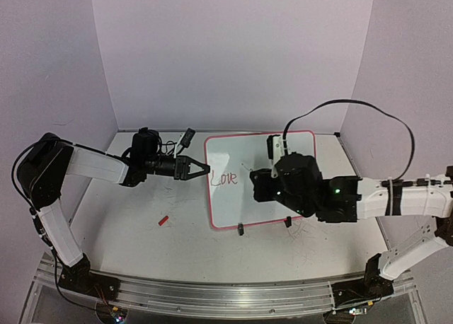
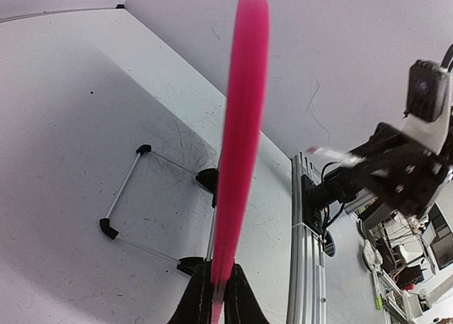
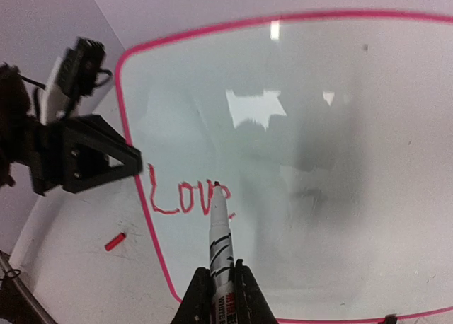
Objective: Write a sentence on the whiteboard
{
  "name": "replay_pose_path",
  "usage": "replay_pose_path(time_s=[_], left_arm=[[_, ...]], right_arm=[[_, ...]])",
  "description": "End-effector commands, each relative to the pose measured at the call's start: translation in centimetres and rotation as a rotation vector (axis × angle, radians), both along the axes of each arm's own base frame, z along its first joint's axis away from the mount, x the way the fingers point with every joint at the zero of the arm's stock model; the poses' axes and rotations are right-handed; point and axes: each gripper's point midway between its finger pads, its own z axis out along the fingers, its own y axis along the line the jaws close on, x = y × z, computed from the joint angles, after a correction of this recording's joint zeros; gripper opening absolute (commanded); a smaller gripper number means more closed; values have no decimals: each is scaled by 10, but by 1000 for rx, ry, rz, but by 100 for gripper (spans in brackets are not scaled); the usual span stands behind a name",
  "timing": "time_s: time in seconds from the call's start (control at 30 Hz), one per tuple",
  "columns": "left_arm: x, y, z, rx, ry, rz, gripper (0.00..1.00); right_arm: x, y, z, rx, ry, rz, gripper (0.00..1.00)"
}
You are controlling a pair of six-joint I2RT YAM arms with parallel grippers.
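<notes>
The whiteboard (image 1: 237,151), glossy white with a pink-red rim, stands tilted on the table. My left gripper (image 1: 205,168) is shut on its left rim; in the left wrist view that rim (image 2: 241,126) runs edge-on up from between the jaws (image 2: 217,296). My right gripper (image 3: 221,285) is shut on a white marker (image 3: 220,232) whose tip is held off the board. The sentence (image 3: 185,197) reads "Love" in red near the board's left side, with the tip hovering near its last letter.
A small red marker cap (image 1: 163,221) lies on the table left of the board, also seen in the right wrist view (image 3: 115,242). The board's black stand feet (image 2: 110,228) rest behind it. Purple walls enclose the table.
</notes>
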Motion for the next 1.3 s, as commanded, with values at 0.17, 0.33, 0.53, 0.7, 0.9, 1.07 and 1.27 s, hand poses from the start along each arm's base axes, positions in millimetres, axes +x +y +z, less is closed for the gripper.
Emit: replay_pose_path(time_s=[0.17,0.33,0.53,0.7,0.9,1.07,1.27], left_arm=[[-3,-4,24,-30,-28,11,31],[-1,2,33,-33,-34,61,44],[6,8,29,-14,-30,129,60],[18,9,27,-9,-15,178,65],[30,4,27,-13,-5,186,63],[39,-1,30,-22,0,186,56],[42,-1,29,-21,0,186,45]], right_arm=[[-1,-24,58,33,-172,63,0],[2,-32,70,8,-214,36,0],[0,-36,63,-3,-195,32,0],[5,-36,56,-74,-187,18,0],[4,-30,39,-109,-136,35,0],[4,-18,23,-135,-106,70,0],[2,-10,12,-137,-80,110,0]])
